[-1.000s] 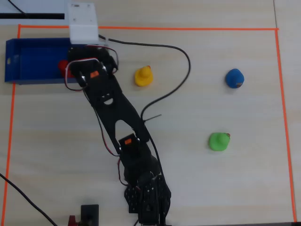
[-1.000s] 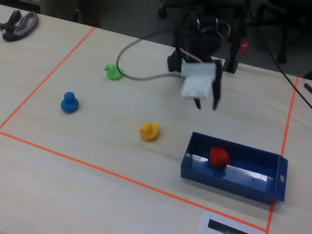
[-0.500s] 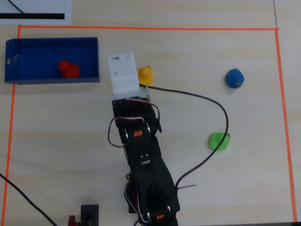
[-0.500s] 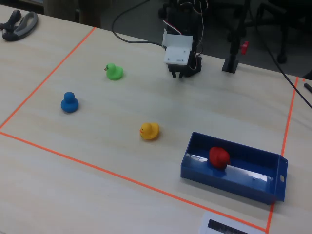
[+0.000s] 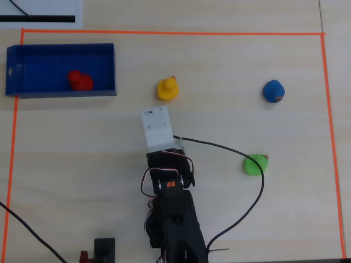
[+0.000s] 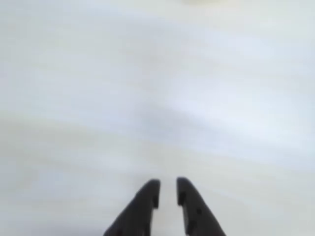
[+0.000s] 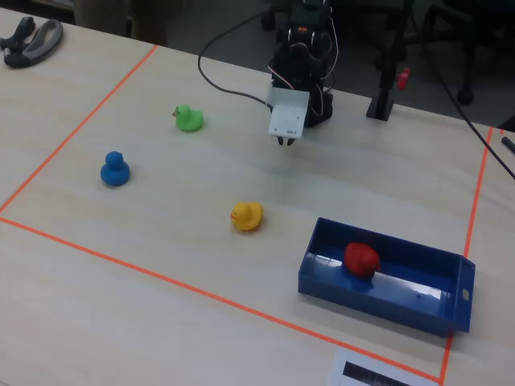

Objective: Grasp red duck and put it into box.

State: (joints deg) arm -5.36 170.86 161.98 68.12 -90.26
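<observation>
The red duck lies inside the blue box at the upper left of the overhead view. In the fixed view the duck rests near the middle of the box. My gripper hangs over bare table close to the arm's base, far from the box. In the wrist view the gripper shows two dark fingertips nearly together with nothing between them, over blurred bare table. In the overhead view the white wrist mount hides the jaws.
A yellow duck sits just ahead of the arm. A blue duck is at the upper right and a green duck at the right. A black cable loops beside the arm. Orange tape frames the work area.
</observation>
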